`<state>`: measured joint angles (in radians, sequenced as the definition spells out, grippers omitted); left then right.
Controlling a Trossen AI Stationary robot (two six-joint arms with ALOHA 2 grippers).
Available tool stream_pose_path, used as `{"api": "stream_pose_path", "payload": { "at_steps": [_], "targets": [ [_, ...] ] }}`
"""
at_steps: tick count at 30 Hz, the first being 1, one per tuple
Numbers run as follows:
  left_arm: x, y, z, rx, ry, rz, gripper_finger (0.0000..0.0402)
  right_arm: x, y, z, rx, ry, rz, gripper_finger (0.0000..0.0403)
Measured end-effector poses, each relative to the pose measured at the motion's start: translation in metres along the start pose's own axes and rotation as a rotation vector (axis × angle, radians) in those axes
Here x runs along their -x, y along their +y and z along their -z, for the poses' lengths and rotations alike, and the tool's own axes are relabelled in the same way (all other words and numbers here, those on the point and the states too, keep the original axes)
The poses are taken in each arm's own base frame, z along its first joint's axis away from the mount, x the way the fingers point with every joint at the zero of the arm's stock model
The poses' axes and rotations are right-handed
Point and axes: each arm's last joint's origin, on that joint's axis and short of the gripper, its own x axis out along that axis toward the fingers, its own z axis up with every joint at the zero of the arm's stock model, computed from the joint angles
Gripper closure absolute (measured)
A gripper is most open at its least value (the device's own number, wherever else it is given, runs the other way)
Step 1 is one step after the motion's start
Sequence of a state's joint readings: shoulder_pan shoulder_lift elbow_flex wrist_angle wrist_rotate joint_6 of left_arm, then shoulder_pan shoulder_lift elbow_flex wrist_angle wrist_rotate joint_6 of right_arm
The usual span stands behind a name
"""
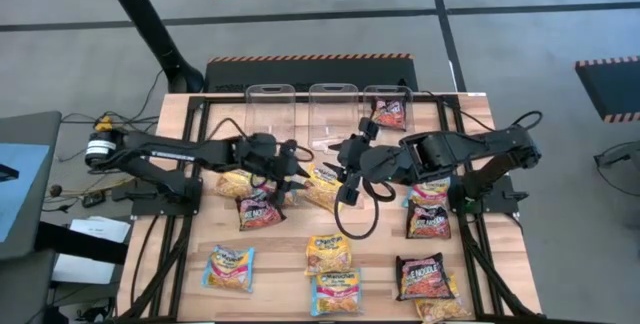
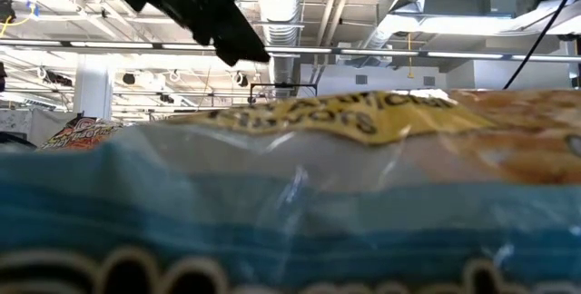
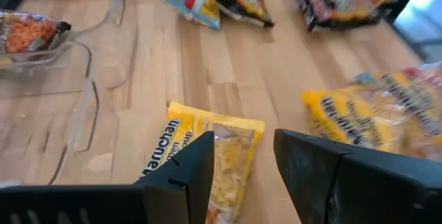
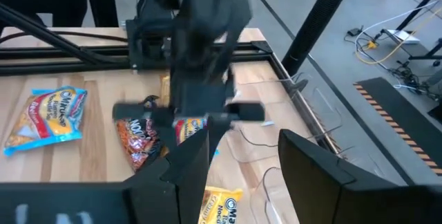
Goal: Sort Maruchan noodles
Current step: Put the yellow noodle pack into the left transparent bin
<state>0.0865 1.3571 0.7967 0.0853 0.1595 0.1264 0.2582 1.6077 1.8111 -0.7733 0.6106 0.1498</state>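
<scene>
High view, reading from the left: my left end effector (image 1: 287, 186) hangs over the middle of the tabletop (image 1: 280, 254) with its fingers apart and nothing between them; through its wrist camera I see a yellow packet (image 3: 207, 158) lying flat on the wood just ahead of the open fingers, so I judge it is lined up on that one. Below it a dark maroon packet (image 1: 260, 212) lies loose, and further toward the near edge sit a blue-and-pink packet (image 1: 229, 267), a yellow one (image 1: 327, 254) and another blue-and-pink one (image 1: 337, 292). At the far edge stand 3 clear bins (image 1: 333, 104) side by side; only the rightmost holds anything, 1 dark packet (image 1: 388, 112), which I take as the start of a colour-per-bin sort. My right end effector (image 1: 345, 188) hovers near the centre, close to the left one, fingers apart and empty. To its right more packets (image 1: 428, 219) lie stacked and overlapping, with a dark one (image 1: 420, 276) nearer the front. I count roughly 12 packets in all, though the overlaps make the per-colour split uncertain. Low view is blocked by a packet right against the lens.
</scene>
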Motion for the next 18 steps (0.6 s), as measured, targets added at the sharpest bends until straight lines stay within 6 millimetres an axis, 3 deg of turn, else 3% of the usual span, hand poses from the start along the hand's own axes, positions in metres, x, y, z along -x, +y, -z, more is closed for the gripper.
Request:
{"api": "stream_pose_path", "payload": {
  "at_steps": [18],
  "targets": [
    [-0.066, -0.006, 0.043, -0.089, 0.109, 0.027, 0.0262, -0.003, -0.005, 0.000, -0.008, 0.005, 0.009, 0.0202]
  ]
}}
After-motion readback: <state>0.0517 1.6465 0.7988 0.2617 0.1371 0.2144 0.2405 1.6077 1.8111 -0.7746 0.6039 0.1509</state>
